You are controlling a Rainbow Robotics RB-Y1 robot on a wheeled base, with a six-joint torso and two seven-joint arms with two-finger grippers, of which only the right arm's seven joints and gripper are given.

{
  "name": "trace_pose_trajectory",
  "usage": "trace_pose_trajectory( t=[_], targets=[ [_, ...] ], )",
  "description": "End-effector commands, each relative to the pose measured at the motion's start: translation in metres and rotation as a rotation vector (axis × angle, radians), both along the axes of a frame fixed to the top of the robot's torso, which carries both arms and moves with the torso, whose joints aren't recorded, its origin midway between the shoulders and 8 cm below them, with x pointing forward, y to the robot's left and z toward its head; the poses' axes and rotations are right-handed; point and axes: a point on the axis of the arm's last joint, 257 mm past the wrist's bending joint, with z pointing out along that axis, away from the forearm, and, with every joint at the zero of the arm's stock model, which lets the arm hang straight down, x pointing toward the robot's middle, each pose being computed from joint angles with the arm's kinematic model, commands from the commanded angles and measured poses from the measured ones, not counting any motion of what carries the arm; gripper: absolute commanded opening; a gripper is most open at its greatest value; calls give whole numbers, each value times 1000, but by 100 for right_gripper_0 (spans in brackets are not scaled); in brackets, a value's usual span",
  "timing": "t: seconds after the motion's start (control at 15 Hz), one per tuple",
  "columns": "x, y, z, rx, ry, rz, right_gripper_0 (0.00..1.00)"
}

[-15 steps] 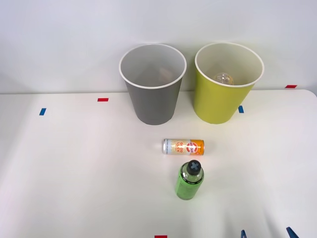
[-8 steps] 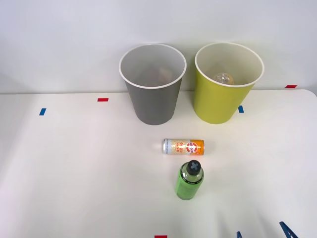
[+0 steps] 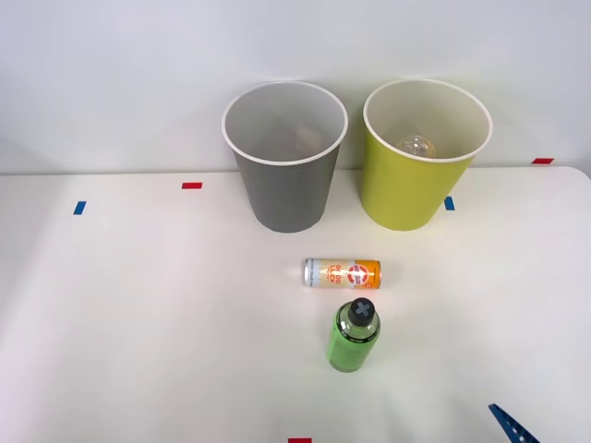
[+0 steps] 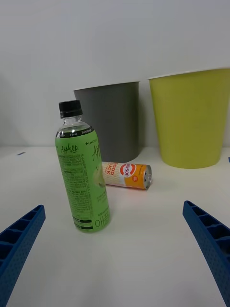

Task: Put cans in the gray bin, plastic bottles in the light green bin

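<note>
A slim silver-and-orange can [image 3: 342, 273] [image 4: 127, 175] lies on its side at the middle of the white table. Just in front of it stands an upright green-labelled plastic bottle [image 3: 354, 334] [image 4: 84, 177] with a black cap. Behind them stand the gray bin [image 3: 284, 175] [image 4: 112, 120] and, to its right, the light green bin [image 3: 411, 189] [image 4: 191, 117]. A clear rounded bottle [image 3: 417, 146] rests inside the light green bin. My right gripper [image 4: 114, 207] is open with nothing between its fingers, low over the table, in front and to the right of the green bottle. One blue finger [image 3: 510, 426] shows at the front view's bottom edge.
Small red tape marks [image 3: 191, 185] and blue tape marks [image 3: 79, 208] dot the white table [image 3: 138, 323]. A plain wall rises right behind the bins. The table's rounded right corner [image 3: 580, 175] lies beyond the light green bin.
Two blue fingertips stood at the front view's bottom edge before; now one shows, reaching further up into view. The can, bottle and bins have not moved.
</note>
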Motion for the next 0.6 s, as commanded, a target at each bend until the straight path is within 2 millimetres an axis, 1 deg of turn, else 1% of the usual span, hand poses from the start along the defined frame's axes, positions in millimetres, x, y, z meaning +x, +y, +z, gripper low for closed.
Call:
trace_pose_trajectory(
  t=[0.07,0.27,0.47,0.6],
  targets=[
    [11,10,6,8,-24,65,100],
    [26,19,11,12,-46,102,100],
    [39,30,12,27,-44,125,100],
    [46,43,14,43,-56,162,100]
  ],
)
